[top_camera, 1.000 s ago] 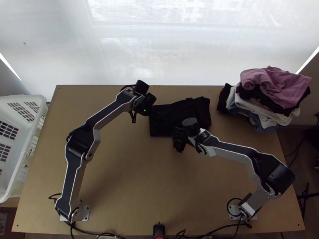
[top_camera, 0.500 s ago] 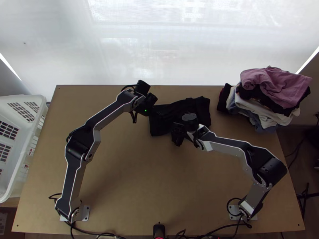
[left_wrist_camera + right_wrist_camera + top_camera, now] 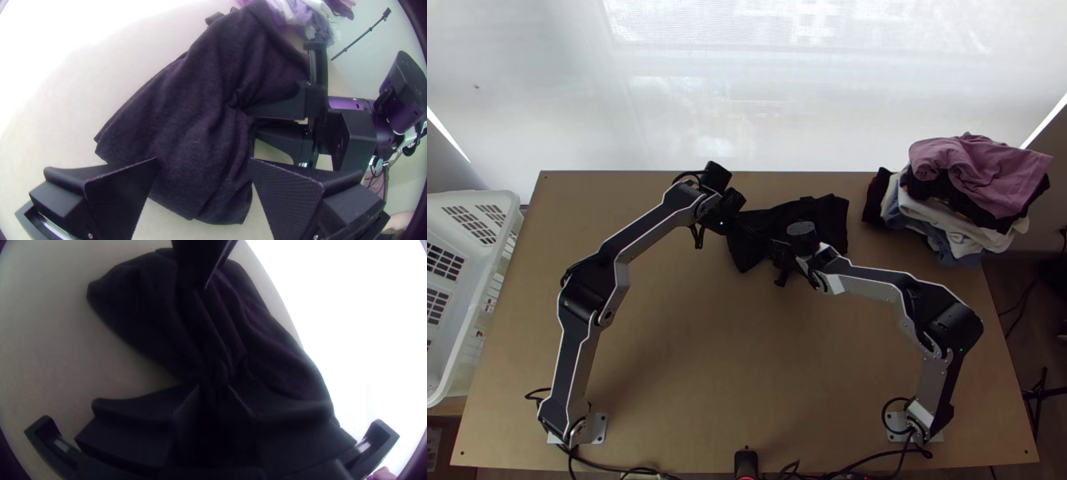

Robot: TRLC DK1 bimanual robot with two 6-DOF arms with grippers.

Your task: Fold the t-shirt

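1. We take this for a robotics lab or similar test space: two robot arms [image 3: 590, 300] stand fixed to a wooden table [image 3: 691, 376], with cables [image 3: 613, 467] along its near edge.
2. We see a white plastic basket [image 3: 465, 344] beside the bench and piled clothes [image 3: 979, 180] on its far right corner, like laundry practice.

we look steeply down from high over the table [image 3: 707, 458]'s near edge; from each wrist we look down close over the dark cloth [image 3: 178, 129], which both wrist views share mid-frame.
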